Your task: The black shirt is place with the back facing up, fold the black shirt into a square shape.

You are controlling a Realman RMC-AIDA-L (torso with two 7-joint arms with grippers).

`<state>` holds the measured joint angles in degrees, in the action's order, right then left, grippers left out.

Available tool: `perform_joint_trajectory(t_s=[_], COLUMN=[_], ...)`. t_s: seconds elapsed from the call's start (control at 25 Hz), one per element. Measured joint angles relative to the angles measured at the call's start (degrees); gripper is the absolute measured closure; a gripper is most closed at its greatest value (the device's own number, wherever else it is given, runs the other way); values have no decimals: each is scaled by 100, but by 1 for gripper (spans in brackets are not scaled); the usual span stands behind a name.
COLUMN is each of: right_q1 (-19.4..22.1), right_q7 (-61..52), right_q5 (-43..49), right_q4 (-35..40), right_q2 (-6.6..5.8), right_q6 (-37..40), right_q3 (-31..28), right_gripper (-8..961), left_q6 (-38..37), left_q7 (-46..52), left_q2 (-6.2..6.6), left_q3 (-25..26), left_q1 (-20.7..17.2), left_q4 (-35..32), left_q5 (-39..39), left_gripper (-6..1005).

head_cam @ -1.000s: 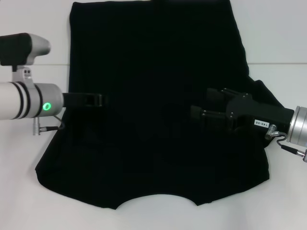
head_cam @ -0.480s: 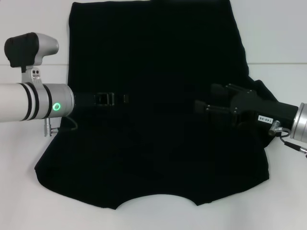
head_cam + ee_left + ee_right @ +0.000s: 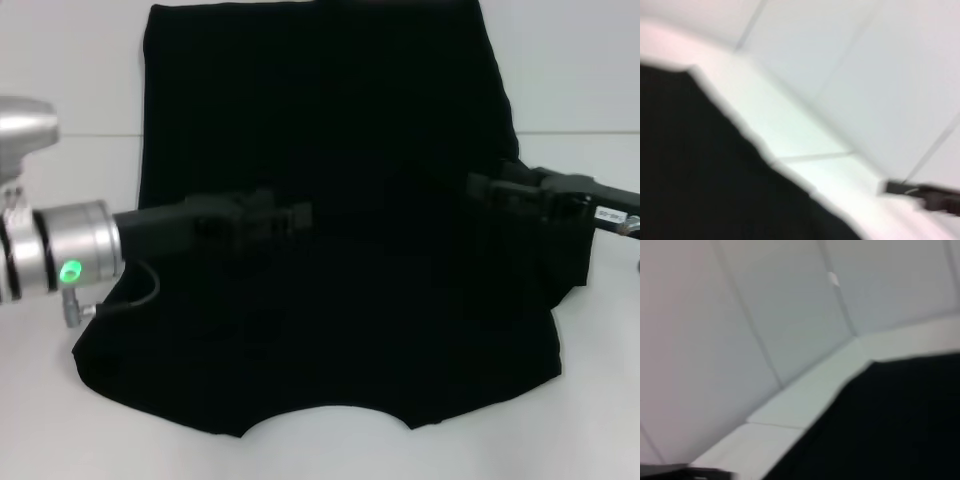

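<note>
Black shirt (image 3: 330, 200) is lying across the table (image 3: 70, 70) mid-frame, right sleeve still sticking out, bottom fold remaining, left gripper (image 3: 290, 217) and right gripper (image 3: 485, 187) hovering over it, finger state unreadable.

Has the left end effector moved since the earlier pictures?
Yes. In the head view the left end effector has moved further toward the middle of the black shirt, away from its left edge.
</note>
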<state>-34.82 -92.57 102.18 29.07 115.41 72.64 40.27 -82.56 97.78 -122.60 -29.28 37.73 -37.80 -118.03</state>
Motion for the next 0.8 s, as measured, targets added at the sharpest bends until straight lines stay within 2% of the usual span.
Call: perform_joint_trajectory(t_s=[0.16,0.32,0.64,0.8], right_q1=[-43,-8,156,163], right_q7=[-1363,-2404,-3628,-3968], right_q5=[760,1432,2244,2552], right_q4=[194,449,738,756], right_q2=[-178,-284,-584,-647], right_q6=[-336,-425,-424,-513], right_q3=[24,3,-28,-84], right_gripper=[33,36,38,38], left_q6=[-640,-897,-893,-797], left_q7=[-1591,-2503,-3312,-3490], left_q2=[-125,-137,-148,-145], left_q3=[223,257,83,57], left_q1=[-405,-548,-547,-484], left_q4=[176,380,384,371], left_q5=[706,878,333,-41], left_gripper=[275,182,185,186])
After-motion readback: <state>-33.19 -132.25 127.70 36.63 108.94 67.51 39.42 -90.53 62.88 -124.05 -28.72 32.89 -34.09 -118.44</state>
